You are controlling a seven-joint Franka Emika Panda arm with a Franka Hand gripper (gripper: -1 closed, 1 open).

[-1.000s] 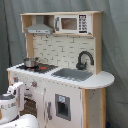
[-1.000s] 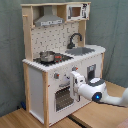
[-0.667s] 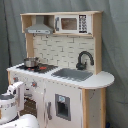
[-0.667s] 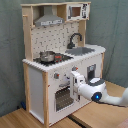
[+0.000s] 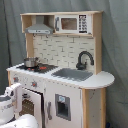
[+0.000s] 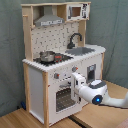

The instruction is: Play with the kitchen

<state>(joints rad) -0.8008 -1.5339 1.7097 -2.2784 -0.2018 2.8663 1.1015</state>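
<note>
On top of the kitchen (image 6: 60, 60), left side, sits a small pot (image 6: 47, 56); sink (image 6: 83, 50) & black faucet (image 6: 75, 38) farther right. My gripper (image 6: 76, 83) is at the oven door (image 6: 64, 96). Can't tell if my fingers are closed.

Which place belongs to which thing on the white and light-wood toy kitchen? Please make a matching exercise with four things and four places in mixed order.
Things:
1. small metal pot
2. black curved faucet
3. white toy microwave
4. grey hood

Places:
A. behind the grey sink
B. on the stovetop
C. top shelf, the first exterior view's right
D. above the stovetop

Pairs: 1-B, 2-A, 3-C, 4-D
</note>
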